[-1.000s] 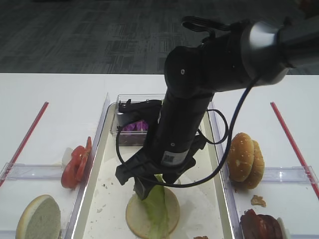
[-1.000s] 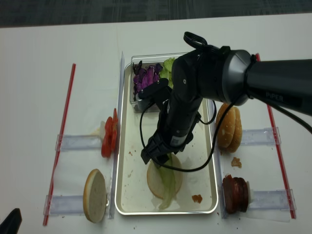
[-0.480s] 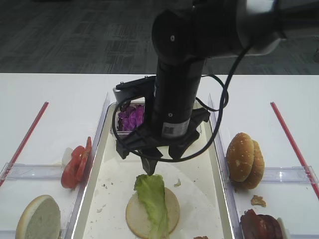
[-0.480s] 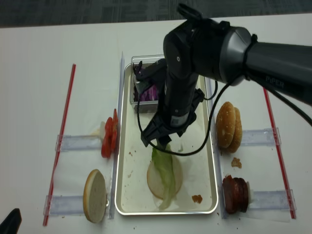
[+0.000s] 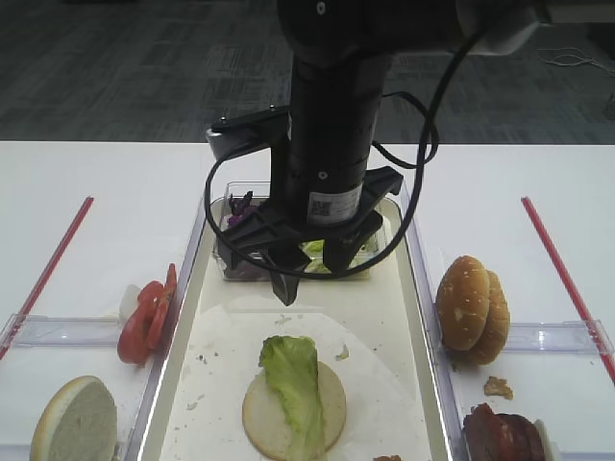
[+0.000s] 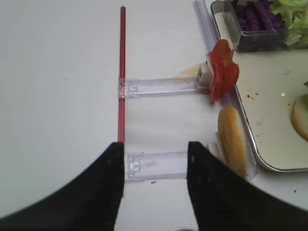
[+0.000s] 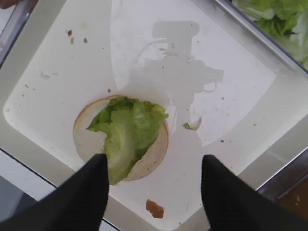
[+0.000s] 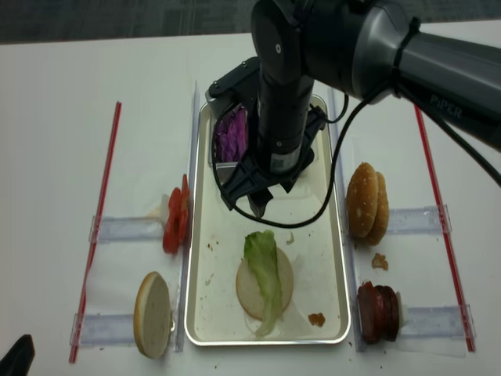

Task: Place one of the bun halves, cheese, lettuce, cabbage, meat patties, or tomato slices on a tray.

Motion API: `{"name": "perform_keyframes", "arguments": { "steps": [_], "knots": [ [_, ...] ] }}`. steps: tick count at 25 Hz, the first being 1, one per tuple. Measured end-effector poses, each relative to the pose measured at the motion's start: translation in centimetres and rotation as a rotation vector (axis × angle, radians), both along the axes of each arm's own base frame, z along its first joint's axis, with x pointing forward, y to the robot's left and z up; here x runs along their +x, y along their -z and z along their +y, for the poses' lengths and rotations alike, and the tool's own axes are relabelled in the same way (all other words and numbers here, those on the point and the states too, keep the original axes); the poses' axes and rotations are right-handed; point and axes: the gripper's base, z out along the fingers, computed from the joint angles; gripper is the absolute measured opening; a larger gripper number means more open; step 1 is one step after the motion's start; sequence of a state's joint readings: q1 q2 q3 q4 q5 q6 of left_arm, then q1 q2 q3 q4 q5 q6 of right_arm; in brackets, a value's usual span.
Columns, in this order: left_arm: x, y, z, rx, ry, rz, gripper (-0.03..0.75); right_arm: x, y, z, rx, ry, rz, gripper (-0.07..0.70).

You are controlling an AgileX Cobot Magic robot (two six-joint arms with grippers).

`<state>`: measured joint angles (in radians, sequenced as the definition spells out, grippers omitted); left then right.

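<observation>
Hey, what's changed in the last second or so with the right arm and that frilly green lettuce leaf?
The right gripper lifted, open, off the frilly light green lettuce leaf and drew back toward the clear tub, leaving the leaf on the pale round bun half in the silver-rimmed tray. Other ingredients stayed put.

place: lab/office | cues: grey carpet tiles [image 5: 144, 67], white table [image 5: 115, 182]

right tool [image 5: 309, 279]: was low on lettuce [image 5: 293, 379] | now raised, jaws apart, clear of leaf | lettuce uncovered on bun
</observation>
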<state>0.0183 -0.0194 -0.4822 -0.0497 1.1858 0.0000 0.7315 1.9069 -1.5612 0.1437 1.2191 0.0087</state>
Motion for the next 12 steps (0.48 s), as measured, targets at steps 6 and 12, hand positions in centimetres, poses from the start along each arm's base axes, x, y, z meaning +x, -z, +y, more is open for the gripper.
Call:
{"name": "perform_keyframes", "arguments": {
  "steps": [6, 12],
  "knots": [
    [0.0, 0.0, 0.0, 0.0, 0.0, 0.0, 0.297, 0.7, 0.0, -0.7, 0.031, 0.027, 0.028, 0.443],
    [0.0, 0.0, 0.0, 0.0, 0.0, 0.0, 0.297, 4.4, 0.0, -5.4, 0.053, 0.176, 0.036, 0.443]
  ]
}}
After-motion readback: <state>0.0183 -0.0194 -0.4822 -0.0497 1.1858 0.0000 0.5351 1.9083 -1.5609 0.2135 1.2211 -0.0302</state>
